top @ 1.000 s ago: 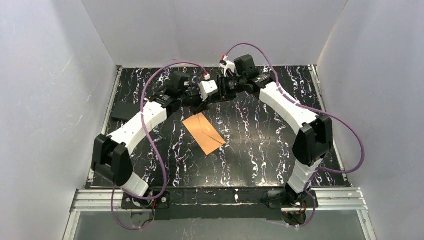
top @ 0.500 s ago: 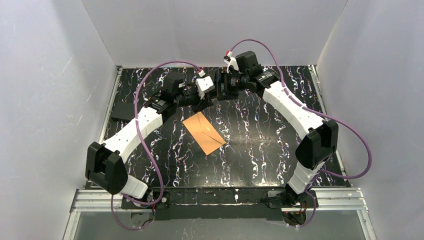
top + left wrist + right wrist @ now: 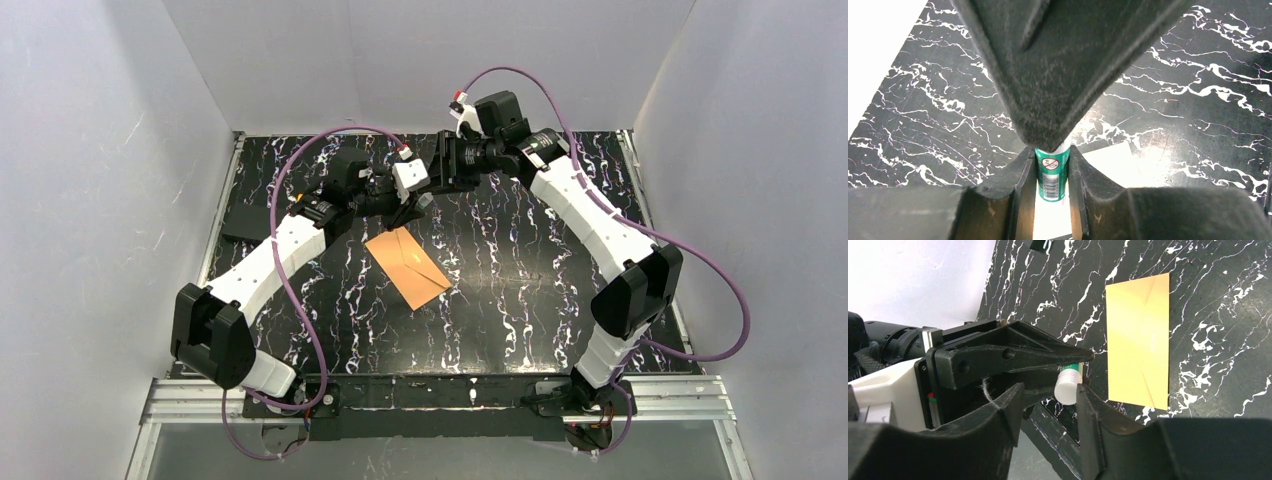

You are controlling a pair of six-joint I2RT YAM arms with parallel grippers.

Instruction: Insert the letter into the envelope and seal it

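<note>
Top view, change: the right gripper has lifted back a little; it still meets the left gripper.
Top view, meaning: probably uncapping glue, so sealing is near.
Top view, count: one envelope, just nearside of both grippers; no letter visible, likely inside.
Left wrist, grip: left gripper clamped on one glue stick.
Right wrist, grip: right gripper half spread, flanking the white cap, no clear hold.
Right wrist, place: envelope flat beyond the fingertips, flap folded down.
</note>
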